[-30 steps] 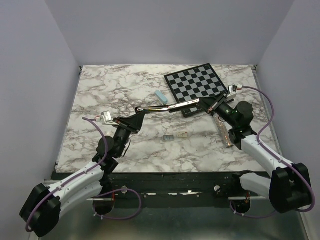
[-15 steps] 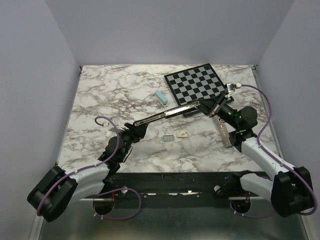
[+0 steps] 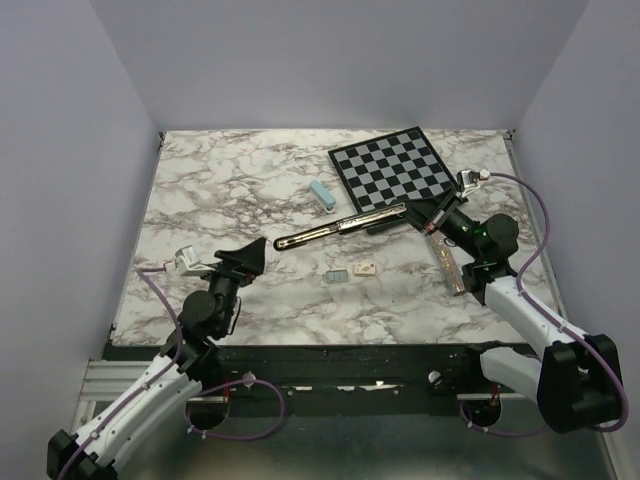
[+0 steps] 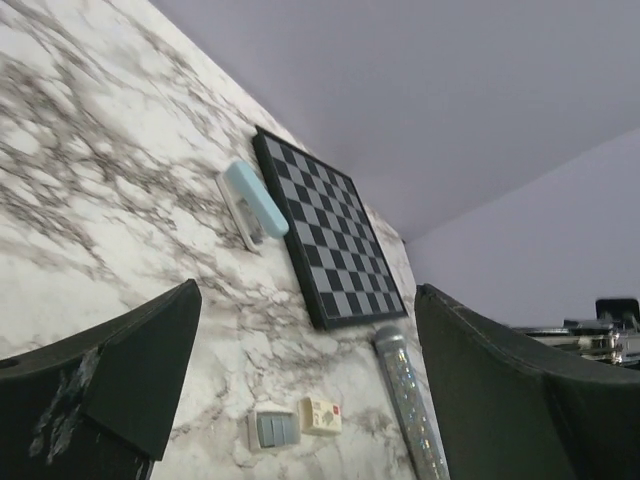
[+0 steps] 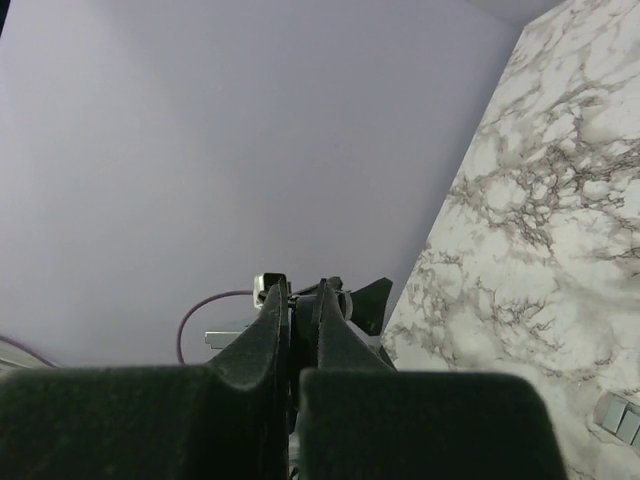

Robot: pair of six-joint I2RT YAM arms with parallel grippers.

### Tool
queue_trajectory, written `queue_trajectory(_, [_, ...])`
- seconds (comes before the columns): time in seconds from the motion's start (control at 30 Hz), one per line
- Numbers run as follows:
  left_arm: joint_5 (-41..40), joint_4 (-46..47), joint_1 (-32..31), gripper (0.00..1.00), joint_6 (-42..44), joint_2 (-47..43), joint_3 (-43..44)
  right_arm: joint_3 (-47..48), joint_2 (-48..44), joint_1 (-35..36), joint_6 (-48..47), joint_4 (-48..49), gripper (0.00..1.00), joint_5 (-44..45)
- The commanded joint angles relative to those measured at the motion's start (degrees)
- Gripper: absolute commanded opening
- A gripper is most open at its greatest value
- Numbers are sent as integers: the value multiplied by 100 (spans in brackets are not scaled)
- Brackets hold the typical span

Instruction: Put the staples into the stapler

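Note:
The slim black stapler [image 3: 335,227] stretches across the middle of the table, a silvery rail showing along it. Its right end sits in my right gripper [image 3: 418,213], which is shut on it; in the right wrist view the fingers [image 5: 265,335] pinch a thin dark part. The stapler's left end is free. My left gripper [image 3: 254,252] stands open and empty, a short way left of that end. The staples [image 3: 337,275] lie on the marble next to a small cream box [image 3: 365,268]. In the left wrist view the staples [image 4: 272,430] show between the wide-apart fingers of the left gripper [image 4: 308,295].
A checkered board [image 3: 392,167] lies at the back right, a light blue block [image 3: 321,195] just left of it. A clear tube of beads [image 3: 448,262] rests under the right arm. The table's near edge runs by both arm bases.
My left gripper has opened, let go of the stapler's left end and pulled back toward the near left. The stapler's free end has sunk lower. The right gripper has stayed shut.

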Motion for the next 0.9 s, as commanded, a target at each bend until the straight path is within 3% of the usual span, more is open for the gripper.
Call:
queue_trajectory(0.0, [-1437, -2124, 48, 96, 48, -994, 331, -14, -137, -100, -94, 65, 1, 20])
queue_trajectory(0.1, [-1571, -2354, 48, 98, 310, -1320, 446, 21, -172, -127, -129, -5, 1, -6])
queue_trajectory(0.2, [-1221, -1749, 48, 99, 1363, -1286, 568, 74, -216, -127, -296, -189, 1, -15])
queue_trajectory(0.3, [-63, -871, 48, 99, 2664, -813, 884, 117, -304, -118, -524, -488, 1, 20])
queue_trajectory(0.37, [1194, -615, 48, 99, 3296, -157, 1419, 135, -348, -127, -674, -682, 1, 12])
queue_trajectory(0.47, [2886, -823, 39, 99, 4273, 871, 2298, 100, -357, -118, -727, -752, 1, 29])
queue_trajectory(0.6, [4439, -1158, -14, 99, 5029, 1999, 3151, 56, -348, -118, -683, -709, 1, -24])
queue_trajectory(0.7, [4818, -1290, -233, 99, 5443, 2624, 3635, 30, -374, -118, -683, -700, 1, -41])
queue_trajectory(0.87, [4758, -1781, -891, 98, 6435, 3318, 4277, -40, -454, -109, -709, -735, 1, -68])
